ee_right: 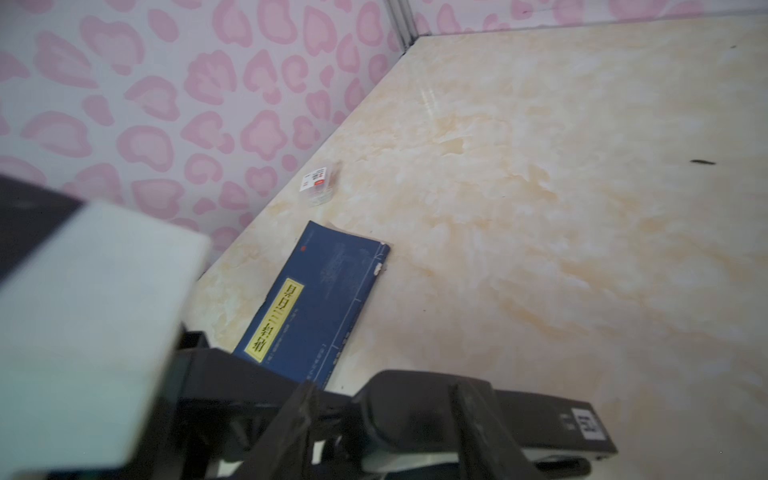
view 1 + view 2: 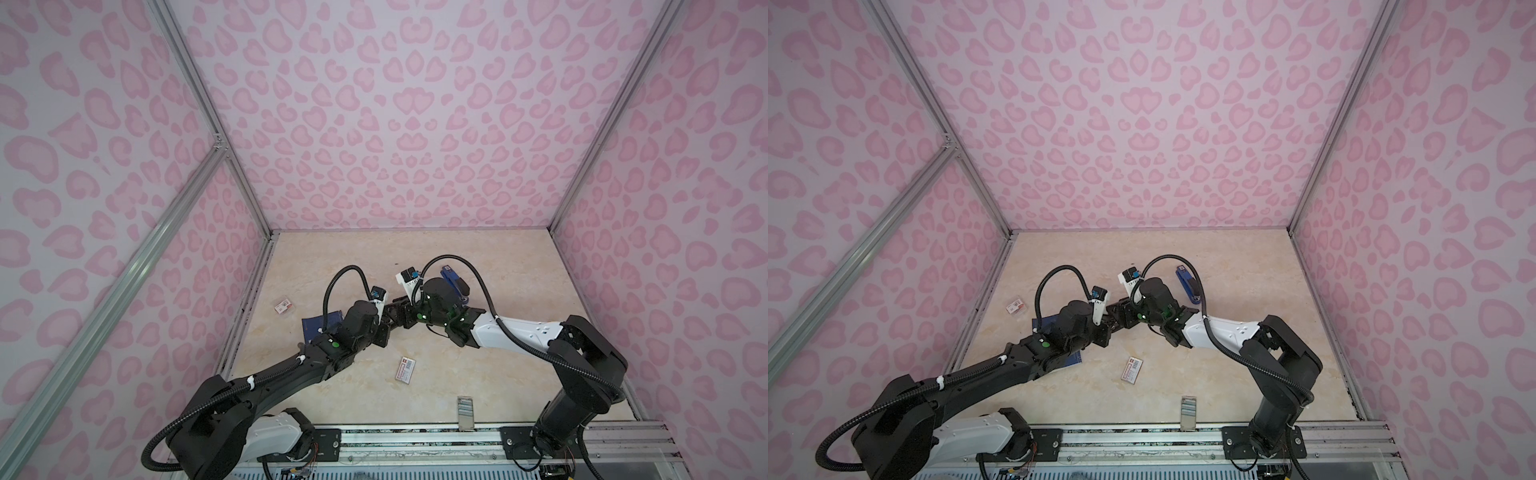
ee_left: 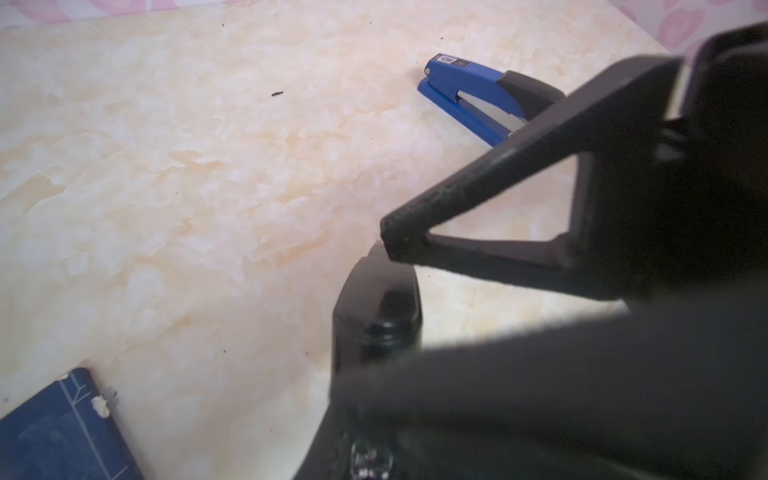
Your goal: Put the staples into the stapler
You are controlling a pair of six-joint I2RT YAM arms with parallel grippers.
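Marble tbl (image 2: 353,249), staples (image 2: 465,409) long axis front-to-back

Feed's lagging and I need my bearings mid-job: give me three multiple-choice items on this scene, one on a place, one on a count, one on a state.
1. Where do the staples lie?
A) by the front edge of the table
B) against the back wall
C) in the far left corner

2. How many white-and-red boxes are on the table?
A) one
B) two
C) three

3. What is the state of the blue stapler?
A) clamped in a gripper
B) lying free on the table
C) standing on end

Answers:
1 A: in both top views the strip sits at the near edge.
2 B: one box lies on the left, another near the middle.
3 B: it lies flat just right of centre, with no gripper on it.
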